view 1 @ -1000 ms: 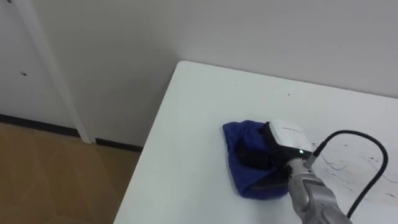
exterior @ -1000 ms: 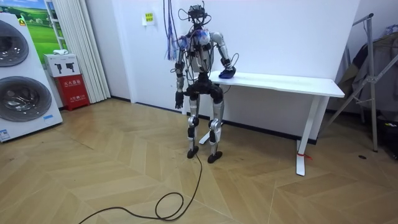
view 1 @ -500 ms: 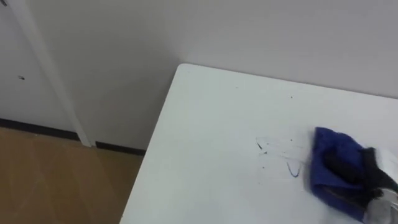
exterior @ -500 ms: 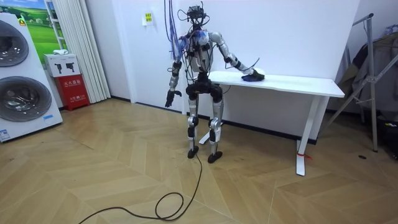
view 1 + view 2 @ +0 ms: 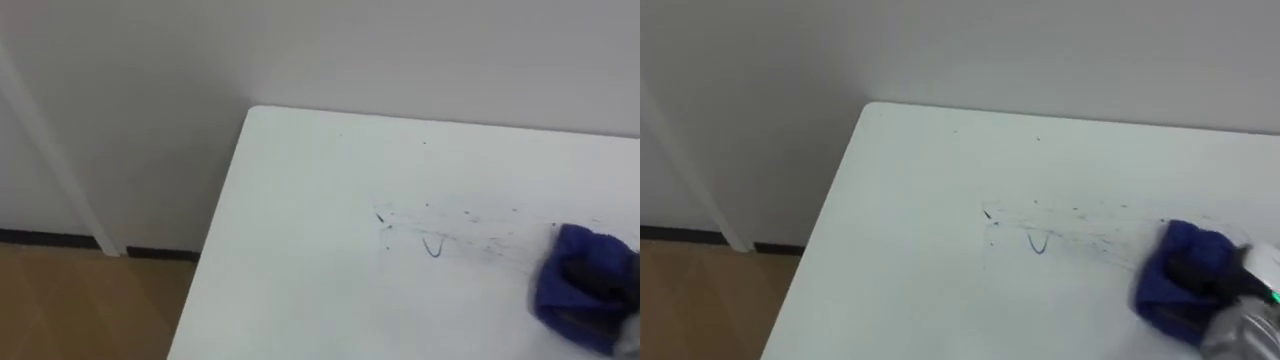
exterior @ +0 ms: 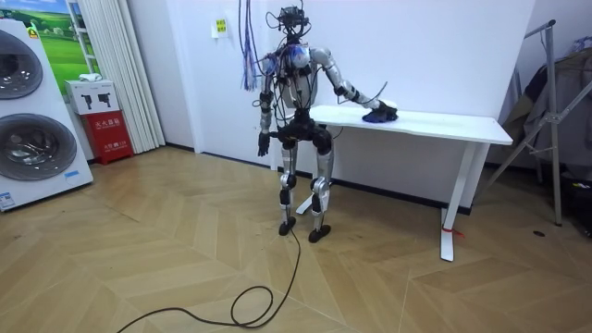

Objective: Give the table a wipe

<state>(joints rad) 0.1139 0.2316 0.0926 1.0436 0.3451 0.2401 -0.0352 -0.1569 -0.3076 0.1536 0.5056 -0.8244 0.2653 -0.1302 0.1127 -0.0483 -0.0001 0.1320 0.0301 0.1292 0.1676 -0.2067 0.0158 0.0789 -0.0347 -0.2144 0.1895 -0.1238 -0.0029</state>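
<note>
The robot stands on the wood floor (image 6: 185,259) at the end of the table (image 5: 300,250), in the upper middle of the room view. The table runs along the white wall (image 6: 444,46) toward the room view's right.

Right arm: stretched out over the tabletop toward the room view's right. The right hand (image 5: 1262,264) rests on the cloth (image 5: 582,288).

- Cloth: blue and bunched, lying on the tabletop. It is at the right edge of the eye views, in the lower half.
- Right hand: its dark fingers (image 5: 1200,270) lie on top of the cloth and are partly sunk into the folds. Whether they press flat or curl into the fabric cannot be told.

Marks (image 5: 432,245): a thin band of dark pen strokes and specks on the tabletop, in the middle of the eye views. It starts just right of centre and runs right up to the cloth's upper edge. One small hooked stroke sits below the band.

Left arm: hanging at the robot's side, clear of the table. The left hand (image 6: 264,145) is level with the hips. Its grip is open.

Surroundings in the room view:
- Washer (image 6: 28,111): at the left edge.
- Red box (image 6: 109,123): just right of the washer.
- Metal stand (image 6: 555,111): at the right edge.
</note>
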